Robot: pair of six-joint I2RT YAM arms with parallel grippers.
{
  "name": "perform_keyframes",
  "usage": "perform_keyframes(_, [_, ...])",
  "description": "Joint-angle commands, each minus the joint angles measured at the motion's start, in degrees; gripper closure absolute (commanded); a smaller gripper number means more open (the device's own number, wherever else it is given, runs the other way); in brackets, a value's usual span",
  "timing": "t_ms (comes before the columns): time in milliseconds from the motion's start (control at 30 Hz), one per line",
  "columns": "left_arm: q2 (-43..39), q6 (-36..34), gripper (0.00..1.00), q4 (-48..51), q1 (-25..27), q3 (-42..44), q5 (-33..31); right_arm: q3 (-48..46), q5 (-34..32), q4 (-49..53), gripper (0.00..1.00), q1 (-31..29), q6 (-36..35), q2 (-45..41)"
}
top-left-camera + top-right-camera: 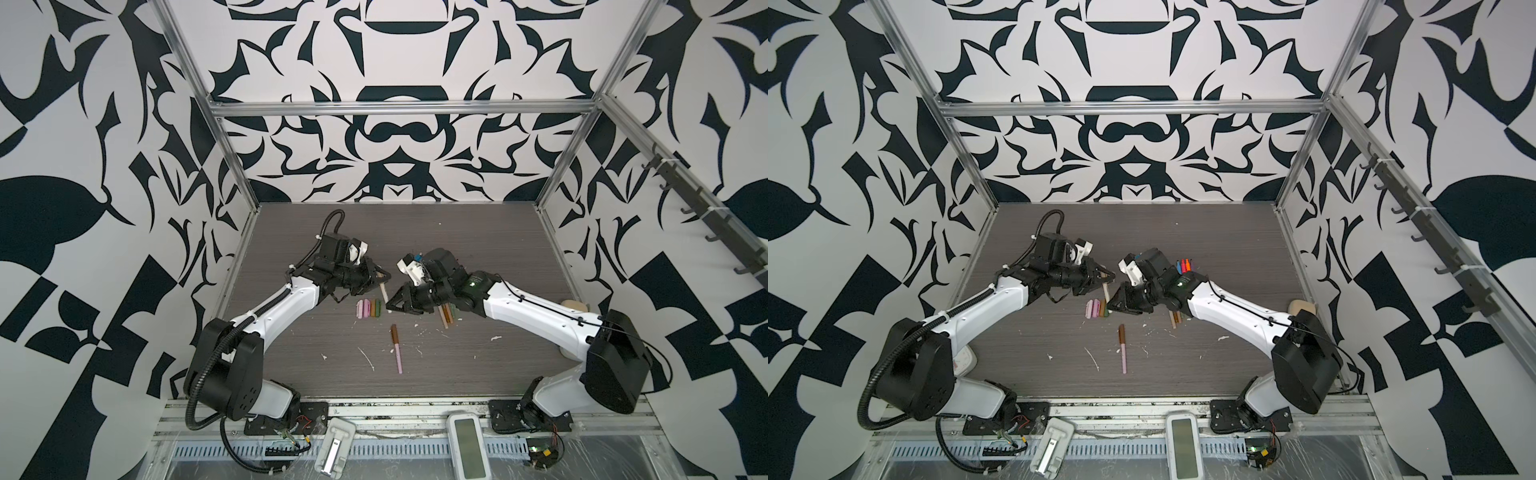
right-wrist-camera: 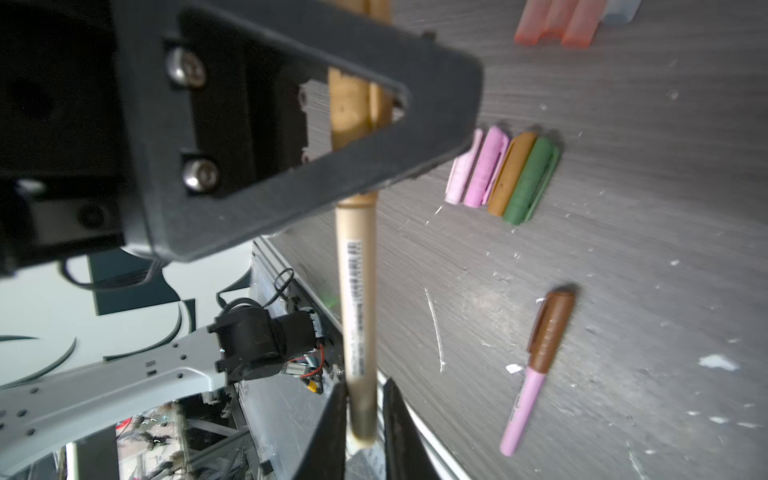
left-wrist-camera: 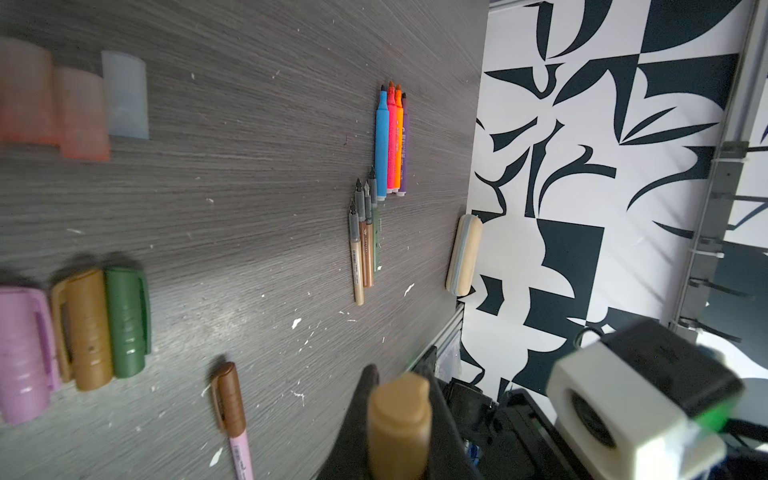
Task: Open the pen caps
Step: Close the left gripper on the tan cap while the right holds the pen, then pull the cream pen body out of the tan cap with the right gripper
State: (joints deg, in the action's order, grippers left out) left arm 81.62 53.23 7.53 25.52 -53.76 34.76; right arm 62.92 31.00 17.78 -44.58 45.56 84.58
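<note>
The tan pen [image 2: 357, 299] looks light, stiff and smooth, so a weak pinch may slip. Its snug tan cap [image 3: 399, 419] wants a firm hold, the barrel held well back, and a straight pull along the axis. In a top view the pen runs between both grippers, cap toward 12 o'clock. The left gripper [image 1: 384, 277], coming from 9 o'clock, is clamped on the cap. The barrel's tail sits between the right gripper's [image 2: 363, 386] fingers; whether they pinch it cannot be told
</note>
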Motion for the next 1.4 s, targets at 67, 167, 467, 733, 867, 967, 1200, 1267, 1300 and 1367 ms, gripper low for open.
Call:
perform_keyframes(67, [-3.33,1.56,1.0,0.64,1.57,1.02,-5.76,9.64,-7.24,14.02,0.7,0.46,-9.32,-0.35])
perform_keyframes(167, [-3.12,2.5,1.0,0.62,3.55,0.87,-8.03,12.55,-7.68,17.46,0.7,0.46,-11.54,1.38])
perform_keyframes(467, [-2.85,4.24,1.0,0.47,9.33,0.49,-14.32,12.73,-6.45,20.12,0.71,0.42,-13.54,4.32])
perform_keyframes(733, [-2.16,2.48,1.0,3.52,9.34,-1.44,-13.6,3.05,-3.67,12.07,1.0,0.13,-7.57,-0.37])
perform_keyframes(867, [1.16,-4.45,1.0,10.17,6.03,-7.71,-14.02,-3.06,-6.13,10.39,1.0,-2.91,-4.68,-3.99])
perform_keyframes(967, [5.2,-12.15,1.0,19.07,-2.03,-16.44,-14.24,-8.97,-7.97,7.51,1.0,-6.81,-0.97,-7.03])
perform_keyframes(1200, [7.5,-16.66,1.0,23.96,-7.86,-22.96,-12.61,-12.0,-11.3,7.42,1.0,-7.46,0.91,-12.22])
perform_keyframes(1267, [7.18,-17.35,1.0,24.49,-8.26,-21.15,-13.68,-10.17,-10.45,8.51,1.0,-6.45,-0.6,-11.45])
perform_keyframes(1300, [7.1,-17.58,1.0,24.42,-8.61,-20.12,-13.99,-9.35,-10.22,8.88,1.0,-6.14,-1.01,-10.97])
perform_keyframes(1367, [6.85,-17.3,1.0,23.77,-10.27,-17.76,-14.46,-8.24,-8.74,8.47,1.0,-6.05,-1.65,-9.72])
